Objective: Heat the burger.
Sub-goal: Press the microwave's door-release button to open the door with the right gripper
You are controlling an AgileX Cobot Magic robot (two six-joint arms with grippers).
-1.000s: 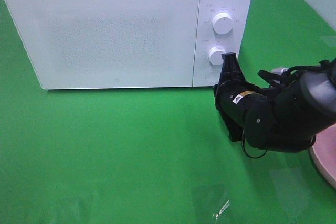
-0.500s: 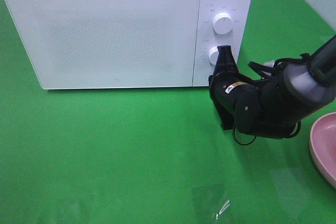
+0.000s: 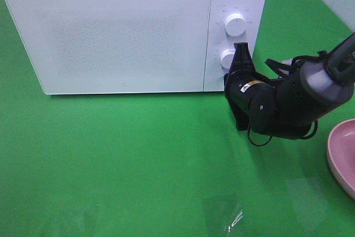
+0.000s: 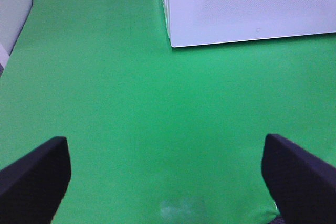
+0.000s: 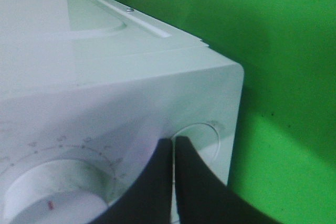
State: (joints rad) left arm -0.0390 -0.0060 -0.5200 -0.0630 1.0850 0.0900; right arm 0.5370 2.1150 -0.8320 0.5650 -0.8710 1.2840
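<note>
The burger is out of view. The white microwave [image 3: 122, 31] stands at the back with its door closed. My right gripper [image 3: 242, 49] is shut, and its tips rest against the control panel just right of the lower knob [image 3: 227, 58]. In the right wrist view the closed fingertips [image 5: 172, 144] sit between the lower knob [image 5: 47, 198] and a round button [image 5: 202, 132]. My left gripper [image 4: 168, 177] is open over bare green cloth, nothing between its fingers, with the microwave's front corner [image 4: 170, 43] ahead of it.
The upper knob [image 3: 235, 24] is above the gripper tips. A pink round plate [image 3: 341, 156] lies at the right edge of the green table. A light patch [image 3: 230, 217] marks the cloth near the front edge.
The right arm has shifted, bringing its closed tips a little farther toward the panel beside the lower knob. More of the pink plate is uncovered. The left gripper stays as it was.
</note>
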